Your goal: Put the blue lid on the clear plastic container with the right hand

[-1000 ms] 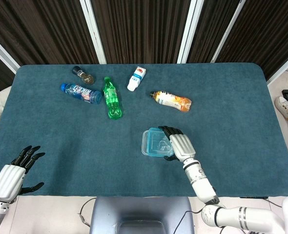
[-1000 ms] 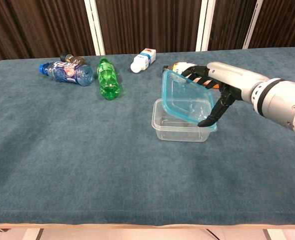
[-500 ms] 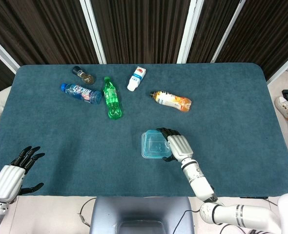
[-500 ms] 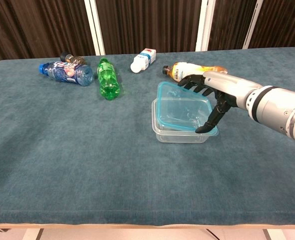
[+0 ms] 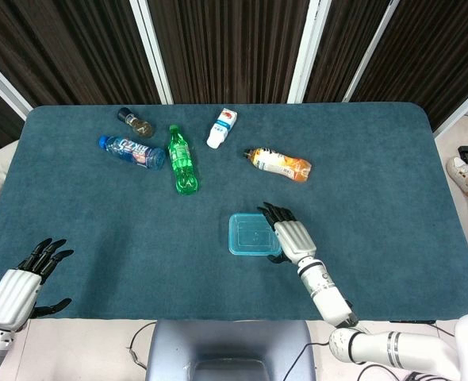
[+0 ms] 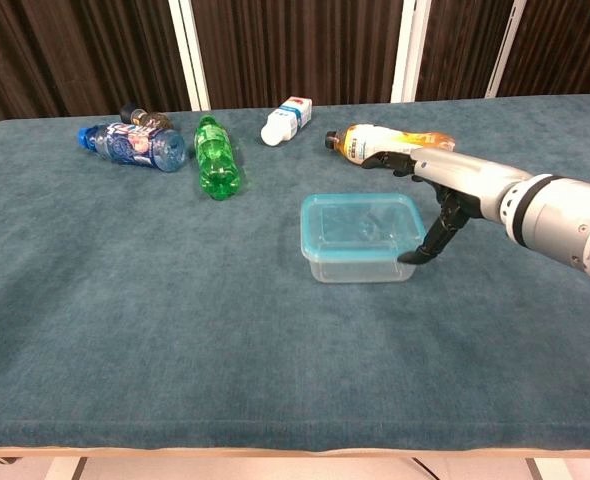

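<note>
The blue lid (image 5: 254, 233) lies flat on top of the clear plastic container (image 6: 360, 268), which stands near the table's middle front. In the chest view the lid (image 6: 360, 220) sits level on the rim. My right hand (image 5: 291, 236) is just to the right of the container, fingers apart. Seen from the chest, the right hand (image 6: 437, 185) has its thumb reaching down to the lid's right front corner; nothing is held in it. My left hand (image 5: 20, 282) hovers off the table's front left corner, fingers spread and empty.
Lying at the back of the teal table (image 5: 393, 206) are a green bottle (image 5: 182, 159), a blue-labelled bottle (image 5: 131, 151), a small dark jar (image 5: 135, 121), a white bottle (image 5: 223, 127) and an orange bottle (image 5: 280, 163), the last just behind my right hand.
The lid, tilted up on its edge a second ago, has come down flat onto the container. My right hand has let go and shifted slightly right.
</note>
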Available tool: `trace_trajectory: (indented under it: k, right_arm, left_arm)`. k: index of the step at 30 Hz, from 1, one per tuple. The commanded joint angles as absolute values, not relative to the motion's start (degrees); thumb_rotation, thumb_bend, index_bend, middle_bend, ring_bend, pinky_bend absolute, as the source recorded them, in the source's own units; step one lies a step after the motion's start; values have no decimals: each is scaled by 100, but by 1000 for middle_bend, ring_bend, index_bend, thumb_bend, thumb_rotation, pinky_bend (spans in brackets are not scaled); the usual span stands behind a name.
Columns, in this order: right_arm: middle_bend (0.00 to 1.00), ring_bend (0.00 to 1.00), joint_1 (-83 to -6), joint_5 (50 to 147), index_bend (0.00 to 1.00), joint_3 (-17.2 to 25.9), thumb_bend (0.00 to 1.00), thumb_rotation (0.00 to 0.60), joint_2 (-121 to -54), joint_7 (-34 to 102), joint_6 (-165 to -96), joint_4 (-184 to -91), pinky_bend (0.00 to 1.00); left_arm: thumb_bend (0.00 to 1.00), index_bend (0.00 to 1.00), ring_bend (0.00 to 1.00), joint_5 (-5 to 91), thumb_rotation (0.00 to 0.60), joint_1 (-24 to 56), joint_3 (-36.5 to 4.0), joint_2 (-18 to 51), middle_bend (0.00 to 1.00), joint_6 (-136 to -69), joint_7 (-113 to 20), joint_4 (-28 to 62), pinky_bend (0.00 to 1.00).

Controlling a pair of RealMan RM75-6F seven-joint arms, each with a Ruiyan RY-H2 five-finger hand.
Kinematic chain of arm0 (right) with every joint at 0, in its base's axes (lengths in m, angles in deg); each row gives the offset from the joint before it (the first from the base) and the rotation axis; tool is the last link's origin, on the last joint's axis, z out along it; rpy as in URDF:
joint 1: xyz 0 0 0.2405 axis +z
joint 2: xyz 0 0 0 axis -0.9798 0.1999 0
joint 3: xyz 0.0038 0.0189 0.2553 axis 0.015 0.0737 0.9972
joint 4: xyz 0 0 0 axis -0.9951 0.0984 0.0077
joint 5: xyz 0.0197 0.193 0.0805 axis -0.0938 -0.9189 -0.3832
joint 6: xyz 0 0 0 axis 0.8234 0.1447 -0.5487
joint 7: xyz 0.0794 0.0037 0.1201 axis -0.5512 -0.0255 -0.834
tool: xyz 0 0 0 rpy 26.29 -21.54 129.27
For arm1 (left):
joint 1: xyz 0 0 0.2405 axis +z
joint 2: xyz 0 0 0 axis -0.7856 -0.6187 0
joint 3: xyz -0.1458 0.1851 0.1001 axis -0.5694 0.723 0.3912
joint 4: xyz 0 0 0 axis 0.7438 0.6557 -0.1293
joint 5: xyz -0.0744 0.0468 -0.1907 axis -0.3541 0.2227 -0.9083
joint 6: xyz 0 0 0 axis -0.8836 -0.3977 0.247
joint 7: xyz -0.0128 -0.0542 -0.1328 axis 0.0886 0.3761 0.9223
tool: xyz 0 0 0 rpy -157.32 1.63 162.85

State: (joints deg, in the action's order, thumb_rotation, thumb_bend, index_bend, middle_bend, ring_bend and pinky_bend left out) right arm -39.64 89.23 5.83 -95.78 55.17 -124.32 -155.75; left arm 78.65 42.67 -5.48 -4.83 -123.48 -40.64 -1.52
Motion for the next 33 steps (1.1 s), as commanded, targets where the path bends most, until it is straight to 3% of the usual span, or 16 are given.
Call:
trace_trajectory:
  k: [1, 5, 8, 10, 13, 16, 19, 33]
  right_arm:
    - [0, 0, -4013, 9101, 0, 476, 454, 600, -9520, 5674, -12633, -15676, 54]
    - [0, 0, -4166, 9474, 0, 195, 454, 600, -9590, 6450, -13401, -15882, 57]
    - [5, 4, -4268, 9705, 16, 67, 454, 600, -9706, 6983, -13906, -16090, 133]
    - [40, 37, -4311, 9806, 69, 45, 454, 600, -9745, 7221, -14112, -16235, 204]
    - [166, 169, -4322, 9798, 202, 112, 454, 600, -9805, 7499, -14268, -16278, 315]
    - [251, 276, -4276, 9665, 335, 214, 454, 600, -9847, 7733, -14261, -16249, 408]
    - [296, 343, -4167, 9467, 401, 391, 455, 600, -9900, 7932, -14167, -16107, 470]
    - [311, 361, -3913, 8601, 407, 542, 455, 600, -9966, 8197, -13557, -15699, 489]
  left_arm:
    - [495, 206, 55, 7863, 600, 4266, -551, -482, 94, -12347, -4063, -151, 348]
    - [495, 206, 55, 7862, 600, 4266, -549, -483, 96, -12344, -4072, -154, 348]
    - [495, 206, 55, 7860, 600, 4266, -548, -483, 96, -12341, -4074, -156, 348]
    - [496, 207, 55, 7857, 600, 4265, -549, -483, 98, -12339, -4069, -155, 348]
    - [496, 207, 55, 7847, 600, 4257, -550, -488, 98, -12318, -4060, -159, 348]
    - [496, 206, 55, 7839, 600, 4253, -550, -488, 98, -12306, -4068, -158, 348]
    - [496, 206, 55, 7822, 600, 4245, -556, -481, 98, -12285, -4082, -155, 348]
    - [495, 206, 56, 7818, 600, 4256, -552, -499, 99, -12304, -4039, -157, 348]
